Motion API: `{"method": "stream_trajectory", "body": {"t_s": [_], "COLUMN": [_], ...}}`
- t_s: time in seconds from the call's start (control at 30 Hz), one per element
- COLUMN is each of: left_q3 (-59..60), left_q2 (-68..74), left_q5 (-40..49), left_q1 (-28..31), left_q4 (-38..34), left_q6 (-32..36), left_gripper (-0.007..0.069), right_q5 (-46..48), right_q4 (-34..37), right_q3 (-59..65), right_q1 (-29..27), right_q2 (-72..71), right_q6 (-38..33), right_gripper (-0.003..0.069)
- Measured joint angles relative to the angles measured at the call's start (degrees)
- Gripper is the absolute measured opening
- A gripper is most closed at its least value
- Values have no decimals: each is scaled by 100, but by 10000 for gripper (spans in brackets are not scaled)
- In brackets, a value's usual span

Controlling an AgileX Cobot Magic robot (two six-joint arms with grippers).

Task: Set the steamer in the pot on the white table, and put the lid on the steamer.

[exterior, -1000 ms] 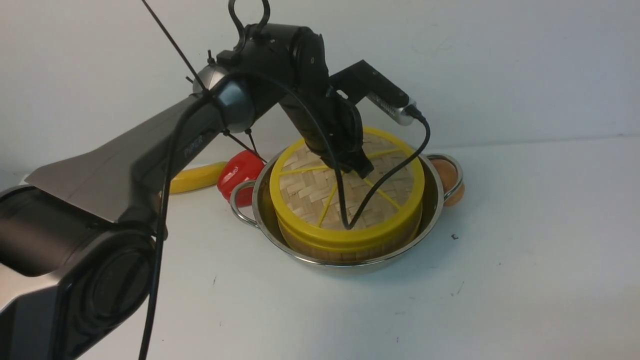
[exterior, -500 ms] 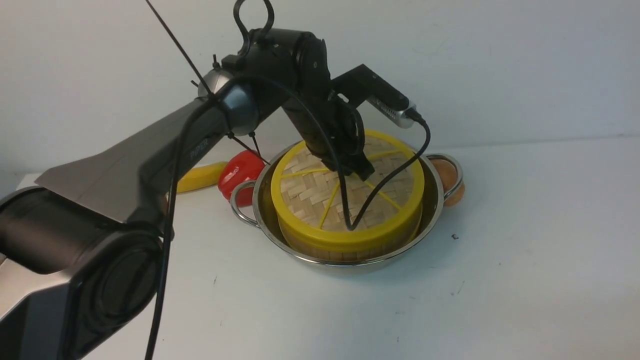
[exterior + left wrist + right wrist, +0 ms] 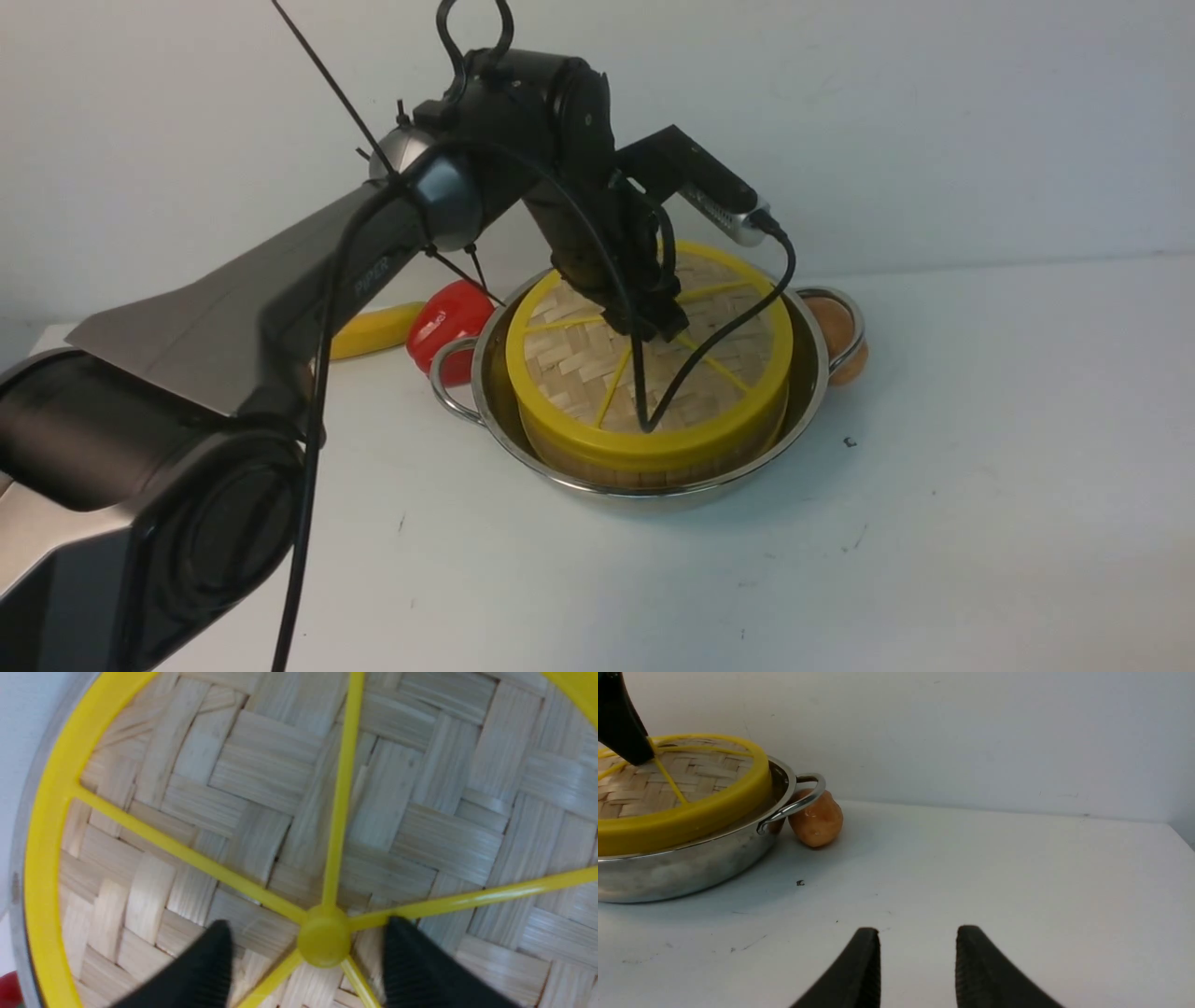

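Front view: "PIPER" on left arm (image 3: 280,289), left tool (image 3: 308,956) apart astride lid (image 3: 261,812) knob; right tool (image 3: 917,970) apart

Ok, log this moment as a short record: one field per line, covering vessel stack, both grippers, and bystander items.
pot: on the white table, steel rim
steamer: inside the pot, wall below the lid's rim
lid: seated on the steamer
left gripper: open, jaws either side of the lid's knob, not gripping
right gripper: open, empty, well above the table
beside pot: red pepper, banana, potato
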Motion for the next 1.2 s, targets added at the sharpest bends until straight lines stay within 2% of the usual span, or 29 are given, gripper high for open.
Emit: {"method": "stream_trajectory", "body": {"t_s": [0.13,0.3,0.6,0.63,0.9,1.03,1.2], "left_q3": [-85,-345,-461,-461,-461,-461,207], "left_q2": [-104,-547,-1564,-1621,-1633,-1652,-2427], "left_q5": [58,188,259,254,155,54,778], "left_q1": [0,0,6,6,6,6,222], "left_q4": [43,49,-184,-223,-203,-134,-6], "left_q6": [-56,-278,-743,-800,-824,-837,-1474], "left_gripper": [609,643,462,419,221,162,115], "right_q5": [0,0,0,0,0,0,0], "right_q4": [0,0,0,0,0,0,0], "right_q3": [0,0,0,0,0,0,0], "right_q1": [0,0,0,0,0,0,0], "right_q2": [0,0,0,0,0,0,0], "right_q6": [0,0,0,0,0,0,0], "right_gripper": [249,249,249,249,249,249,249]}}
